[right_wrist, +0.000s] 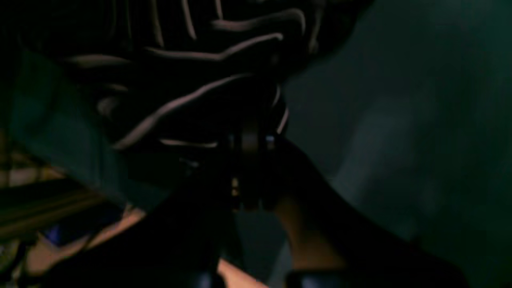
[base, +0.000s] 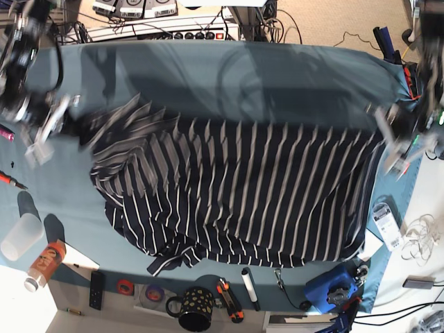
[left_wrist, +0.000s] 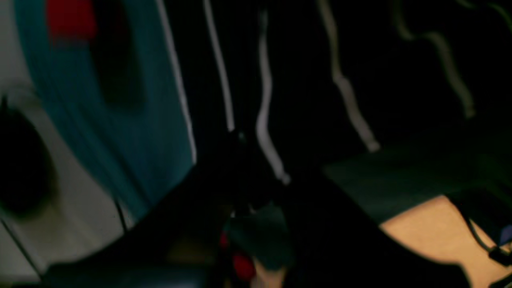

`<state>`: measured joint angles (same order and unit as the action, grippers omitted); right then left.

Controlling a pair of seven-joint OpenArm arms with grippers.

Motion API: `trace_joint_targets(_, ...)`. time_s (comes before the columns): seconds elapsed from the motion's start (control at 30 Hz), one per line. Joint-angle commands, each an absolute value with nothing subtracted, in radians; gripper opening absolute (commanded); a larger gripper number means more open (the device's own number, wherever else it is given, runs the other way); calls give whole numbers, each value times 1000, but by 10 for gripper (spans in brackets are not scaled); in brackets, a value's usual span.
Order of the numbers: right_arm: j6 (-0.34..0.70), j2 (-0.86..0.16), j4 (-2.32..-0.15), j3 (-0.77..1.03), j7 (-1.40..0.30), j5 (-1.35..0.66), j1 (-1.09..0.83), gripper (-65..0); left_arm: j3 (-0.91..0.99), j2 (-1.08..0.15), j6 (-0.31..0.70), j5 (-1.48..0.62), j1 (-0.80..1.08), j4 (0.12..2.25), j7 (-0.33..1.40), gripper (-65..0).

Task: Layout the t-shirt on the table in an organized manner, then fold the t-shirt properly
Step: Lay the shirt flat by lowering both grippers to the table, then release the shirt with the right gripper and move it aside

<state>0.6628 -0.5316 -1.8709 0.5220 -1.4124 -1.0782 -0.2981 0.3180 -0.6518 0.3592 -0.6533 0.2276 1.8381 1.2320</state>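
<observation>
The t-shirt (base: 243,187), dark navy with thin white stripes, is stretched sideways across the teal table (base: 243,76), its lower edge bunched and rumpled at the front left. My right gripper (base: 73,123) is at the shirt's left end, shut on the fabric. The left gripper (base: 381,135) is shut on the shirt's right end. Seen from the left wrist, striped cloth (left_wrist: 304,80) hangs from the closed left gripper (left_wrist: 240,156). The right wrist view shows bunched folds (right_wrist: 192,80) pinched in the right gripper (right_wrist: 250,140). Both wrist views are dark and blurred.
Along the front edge lie a clear cup (base: 19,236), a bottle (base: 43,263), a remote (base: 97,289), a dotted black mug (base: 196,309), an orange-handled tool (base: 229,300) and a blue device (base: 329,288). A power strip (base: 173,31) and cables run behind the table.
</observation>
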Motion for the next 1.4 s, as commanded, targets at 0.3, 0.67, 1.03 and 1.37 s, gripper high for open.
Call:
trace_joint_targets(0.3,698,-554,-1957,532,-1396,-1162,-563,-650,437,-628,368,-626,525,1908,1165,-650)
trace_joint_targets(0.67,698,-569,-1957,532,-1396,-1147,-650,-650,437,-604,368,-521,622,1908,1127,-650)
trace_joint_targets(1.03,698,-579,-1957,532,-1396,-1163,-659,-650,437,-604,361,-471,624,1908,1077,-620)
trace_joint_targets(1.37,698,-580,-1958,567,-1396,-1238,-651,-463,437,-604,310,-439,623,1908,1077,-375)
